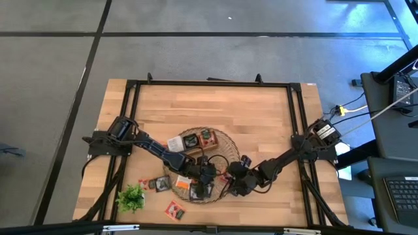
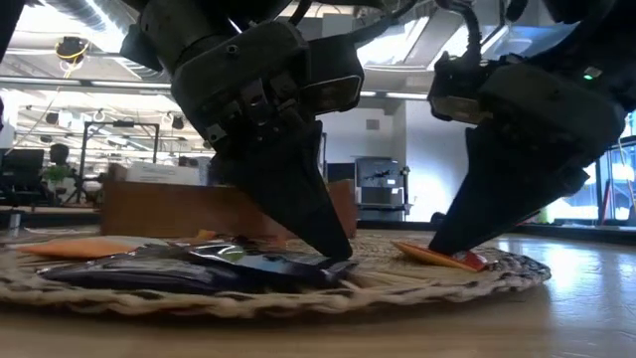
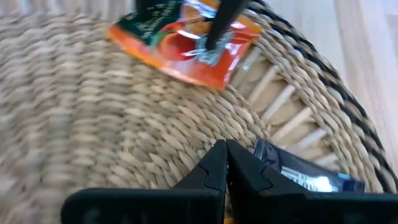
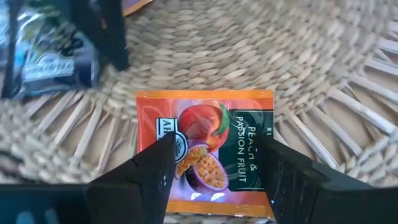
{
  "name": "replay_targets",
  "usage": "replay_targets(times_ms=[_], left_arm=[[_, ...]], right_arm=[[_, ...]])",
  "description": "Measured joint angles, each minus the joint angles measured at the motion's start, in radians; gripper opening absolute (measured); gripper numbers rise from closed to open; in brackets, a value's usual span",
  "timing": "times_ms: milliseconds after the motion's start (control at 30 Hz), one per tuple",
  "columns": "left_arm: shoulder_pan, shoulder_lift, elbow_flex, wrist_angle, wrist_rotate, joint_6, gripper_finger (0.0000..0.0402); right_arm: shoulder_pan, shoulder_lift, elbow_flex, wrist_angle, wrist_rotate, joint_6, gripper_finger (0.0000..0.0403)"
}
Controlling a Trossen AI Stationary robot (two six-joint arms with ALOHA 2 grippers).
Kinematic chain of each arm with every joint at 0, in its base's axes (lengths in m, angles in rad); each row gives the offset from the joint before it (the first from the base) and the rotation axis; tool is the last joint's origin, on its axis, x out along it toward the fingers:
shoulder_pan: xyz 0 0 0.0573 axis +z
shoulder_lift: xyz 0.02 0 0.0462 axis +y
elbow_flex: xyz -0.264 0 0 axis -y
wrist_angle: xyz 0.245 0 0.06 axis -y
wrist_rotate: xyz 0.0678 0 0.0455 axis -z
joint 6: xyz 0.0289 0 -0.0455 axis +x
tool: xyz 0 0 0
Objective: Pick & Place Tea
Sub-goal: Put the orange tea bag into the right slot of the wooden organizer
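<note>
Round wicker mat lies on the wooden surface. Left claw and right claw both sit at the mat's near edge. Tea sachets rest on the mat; others lie beside it, near a green sprig.

Orange peach-and-passion-fruit tea sachet flat on wicker mat

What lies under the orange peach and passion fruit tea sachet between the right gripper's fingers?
The orange tea sachet lies flat on the round woven wicker mat; the open right gripper straddles it. Whatever lies directly beneath the sachet is covered.
</note>
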Motion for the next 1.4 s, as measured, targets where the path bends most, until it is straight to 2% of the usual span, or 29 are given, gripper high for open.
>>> replay_targets(times_ms=[300,500,867,1067,1233,1400], left_arm=[[0.001,-0.001,-0.001,-0.008,-0.099,-0.038,0.0002],[0.001,-0.001,-0.002,0.0,-0.071,-0.036,0.0002],[-0.025,-0.068,-0.004,0.001,-0.117,0.031,0.0002],[-0.048,-0.071,-0.002,0.082,-0.133,0.063,0.0002],[-0.048,-0.072,-0.001,0.087,-0.134,0.057,0.0002],[-0.05,-0.06,-0.001,0.121,-0.128,0.056,0.0002]], right_arm=[[0.021,0.001,-0.002,0.048,0.004,0.006,0.0218],[0.023,0.003,-0.002,0.057,0.05,0.03,0.0218],[0.019,0.009,0.038,0.038,0.108,0.028,0.0218],[0.013,0.009,0.105,-0.054,0.121,0.002,0.0218],[0.012,0.008,0.174,-0.154,0.14,-0.025,0.0218],[0.012,0.007,0.296,-0.415,0.09,-0.07,0.0218]])
